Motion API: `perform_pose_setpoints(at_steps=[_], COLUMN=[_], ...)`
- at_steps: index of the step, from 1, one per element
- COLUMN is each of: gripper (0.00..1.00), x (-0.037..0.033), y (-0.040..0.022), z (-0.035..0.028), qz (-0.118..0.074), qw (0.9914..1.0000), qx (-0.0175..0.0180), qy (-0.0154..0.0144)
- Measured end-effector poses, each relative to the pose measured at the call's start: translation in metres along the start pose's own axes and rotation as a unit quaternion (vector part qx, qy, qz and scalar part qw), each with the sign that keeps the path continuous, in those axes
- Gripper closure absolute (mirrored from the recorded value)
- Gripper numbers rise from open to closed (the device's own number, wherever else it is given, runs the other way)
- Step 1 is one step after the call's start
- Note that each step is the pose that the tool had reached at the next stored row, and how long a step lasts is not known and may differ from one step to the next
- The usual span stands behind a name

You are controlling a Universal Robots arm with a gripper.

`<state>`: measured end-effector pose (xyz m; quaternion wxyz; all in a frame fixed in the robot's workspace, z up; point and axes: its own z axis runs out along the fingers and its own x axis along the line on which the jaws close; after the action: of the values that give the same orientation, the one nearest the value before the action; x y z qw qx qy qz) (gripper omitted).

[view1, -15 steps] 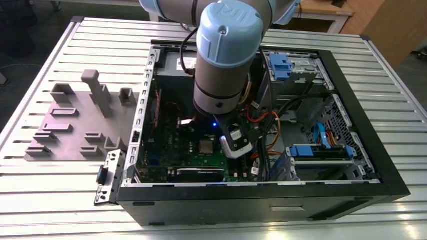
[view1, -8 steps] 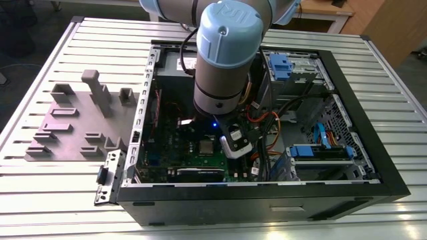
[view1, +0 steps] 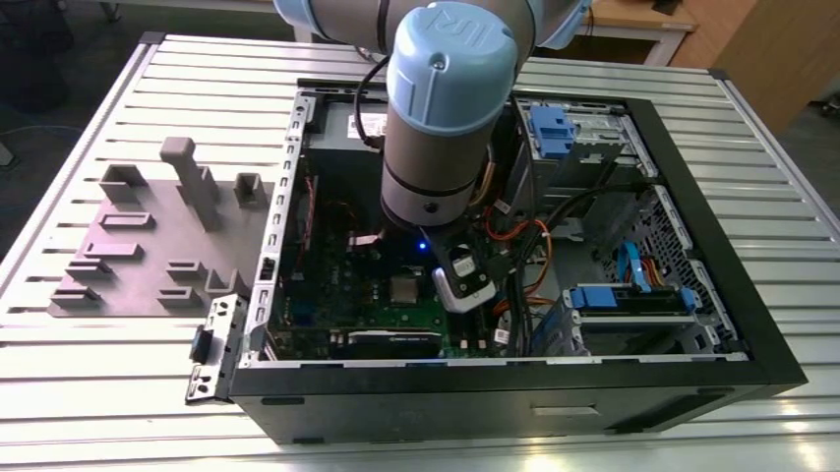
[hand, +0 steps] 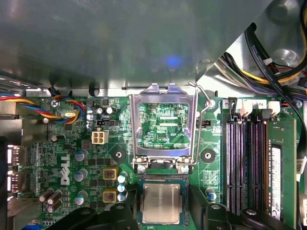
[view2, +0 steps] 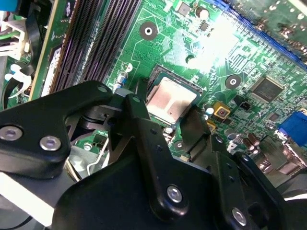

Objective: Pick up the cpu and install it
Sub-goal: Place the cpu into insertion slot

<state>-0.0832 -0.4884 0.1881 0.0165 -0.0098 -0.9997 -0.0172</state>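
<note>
Black-fingered and released, straddling the cpu (view2: 171,98) with the gripper (view2: 164,109), holding the fingers (view2: 144,139) just off two opposite edges. Leaving the cpu lying flat, silver top up, in the socket (hand: 160,178) near the middle of the motherboard (hand: 211,139), at the hinge edge of the upright socket frame (hand: 135,129), beside the memory slots (hand: 240,163). Judged risks: dragging a cpu edge through sideways drift, tilting it and bending contacts; brushing the raised frame or lever wire (hand: 200,124), knocking either down.
</note>
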Motion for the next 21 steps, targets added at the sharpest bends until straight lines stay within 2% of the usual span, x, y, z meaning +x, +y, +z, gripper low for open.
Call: perform_pose_setpoints(at_steps=[21], gripper=[0.45], x=[-0.0023], y=[0.0000], z=[0.0024], qz=[0.000], qw=[1.00000], qx=[-0.0003], qy=[-0.0003])
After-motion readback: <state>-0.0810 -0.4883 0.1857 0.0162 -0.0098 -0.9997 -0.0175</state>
